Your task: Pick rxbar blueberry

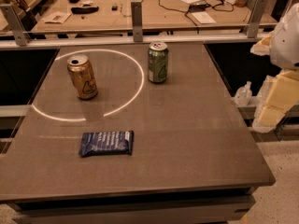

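rxbar blueberry (106,143) flat on table (196,139), gripper (276,94) seemingly at right edge, well apart, grasp state unclear

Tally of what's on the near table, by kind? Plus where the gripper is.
Cans: 2 (gold can, green can)
Snack bars: 1 (rxbar blueberry)
Total: 3
The gripper is at the right edge of the view, beyond the table, apart from all three.
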`<state>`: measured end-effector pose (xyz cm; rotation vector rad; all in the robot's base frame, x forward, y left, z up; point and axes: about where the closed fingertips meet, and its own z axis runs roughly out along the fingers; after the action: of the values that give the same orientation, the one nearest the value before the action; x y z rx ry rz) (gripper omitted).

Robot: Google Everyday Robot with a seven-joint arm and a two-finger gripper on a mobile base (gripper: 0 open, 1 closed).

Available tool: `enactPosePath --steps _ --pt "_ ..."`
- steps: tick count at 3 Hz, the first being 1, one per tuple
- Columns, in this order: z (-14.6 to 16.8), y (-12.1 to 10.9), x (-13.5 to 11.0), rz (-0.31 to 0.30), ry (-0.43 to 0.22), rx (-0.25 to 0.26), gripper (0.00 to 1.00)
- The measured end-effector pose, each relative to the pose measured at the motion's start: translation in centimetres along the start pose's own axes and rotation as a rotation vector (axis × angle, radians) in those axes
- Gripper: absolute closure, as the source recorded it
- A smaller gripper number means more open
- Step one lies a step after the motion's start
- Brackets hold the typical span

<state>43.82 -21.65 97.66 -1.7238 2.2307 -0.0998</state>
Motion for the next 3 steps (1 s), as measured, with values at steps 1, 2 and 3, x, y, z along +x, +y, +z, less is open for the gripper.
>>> enactPosePath --steps 1,2,3 --pt "0.0 0.0 0.0 0.0 0.0 0.0 0.0" --pt "-0.2 0.0 -0.1 0.042 -0.036 0.011 0.0" --pt "0.4 0.2 -2.3 0.109 -0.114 0.003 0.0"
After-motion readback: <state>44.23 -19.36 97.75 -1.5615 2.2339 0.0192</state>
